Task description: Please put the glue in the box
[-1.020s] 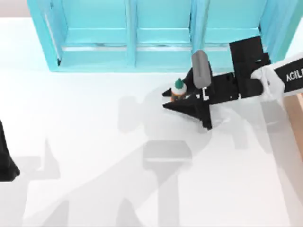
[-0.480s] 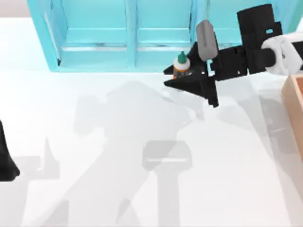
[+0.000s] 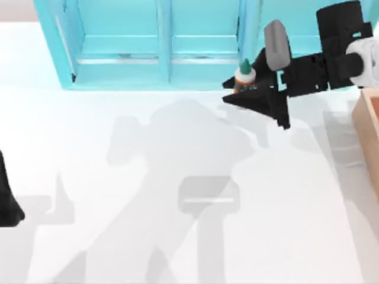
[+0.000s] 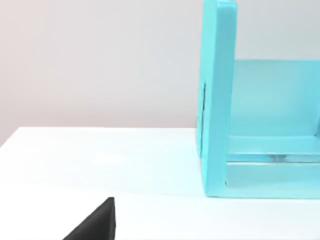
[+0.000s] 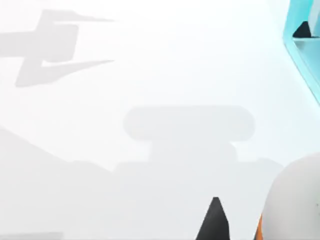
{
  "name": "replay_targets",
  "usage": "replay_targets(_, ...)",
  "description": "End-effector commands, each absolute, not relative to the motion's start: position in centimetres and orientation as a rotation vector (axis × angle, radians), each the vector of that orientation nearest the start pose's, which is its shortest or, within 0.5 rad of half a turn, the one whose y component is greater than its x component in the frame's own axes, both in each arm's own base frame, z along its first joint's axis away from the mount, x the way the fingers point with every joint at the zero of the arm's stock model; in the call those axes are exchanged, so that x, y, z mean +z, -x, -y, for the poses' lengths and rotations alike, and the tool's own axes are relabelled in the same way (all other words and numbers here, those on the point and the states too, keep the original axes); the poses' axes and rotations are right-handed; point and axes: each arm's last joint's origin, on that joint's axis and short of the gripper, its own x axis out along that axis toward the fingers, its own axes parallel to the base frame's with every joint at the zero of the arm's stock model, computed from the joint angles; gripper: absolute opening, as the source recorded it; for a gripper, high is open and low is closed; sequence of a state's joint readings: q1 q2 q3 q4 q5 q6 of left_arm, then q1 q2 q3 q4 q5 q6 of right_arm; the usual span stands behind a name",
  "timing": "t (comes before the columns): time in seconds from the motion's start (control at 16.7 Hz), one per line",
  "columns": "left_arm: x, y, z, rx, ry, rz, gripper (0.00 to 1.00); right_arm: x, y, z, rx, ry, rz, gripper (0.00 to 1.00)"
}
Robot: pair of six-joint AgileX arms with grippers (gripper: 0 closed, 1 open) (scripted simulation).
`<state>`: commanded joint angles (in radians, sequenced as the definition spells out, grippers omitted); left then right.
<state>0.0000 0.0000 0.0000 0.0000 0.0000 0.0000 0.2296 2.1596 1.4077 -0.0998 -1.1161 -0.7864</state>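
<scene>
Two containers to watch: the big teal shelf unit (image 3: pixel 166 41) along the far edge of the white desk (image 3: pixel 177 177), and the tan wooden box (image 3: pixel 368 133) peeking in at the desk's right edge. The shelf's three compartments all look empty from above, and the sliver of the box's thick wall on show gives away nothing of its inside.

Now the glue (image 3: pixel 243 76): a tiny upright bottle, dark green pointed cap on top, white neck below it, orange label around the body, far smaller than the tool carrying it. It sits pinched in the right pincer (image 3: pixel 240 90), black fingers pressed against its sides, up off the desk just in front of the shelf's right-hand end and well short of the box. In the right wrist view a black fingertip (image 5: pixel 214 220) points up beside the bottle's orange and white body (image 5: pixel 295 200), with the shelf corner (image 5: pixel 302 45) off to one side.

Over at the desk's left edge the left pincer (image 3: pixel 7 195) sits parked; I cannot tell whether it is spread or pressed together
</scene>
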Motion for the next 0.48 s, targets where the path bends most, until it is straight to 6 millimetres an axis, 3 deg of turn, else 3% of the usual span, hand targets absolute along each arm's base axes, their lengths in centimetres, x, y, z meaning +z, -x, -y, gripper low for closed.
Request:
replay_targets(0.12,16.0,-10.6,0.1,0.0,0.0,0.0,1.0,13.6,-42.7,-9.0,1.42,0.238,-0.316,0.0)
replay_targets(0.24,16.0,-10.6,0.1,0.0,0.0,0.0,1.0,14.0,-42.0,-3.5,1.33,0.222,-0.359,0.0)
replay_targets(0.48,16.0,-10.6,0.1,0.0,0.0,0.0,1.0,14.7,-37.5,8.4,1.14,0.169,-0.411,0.0)
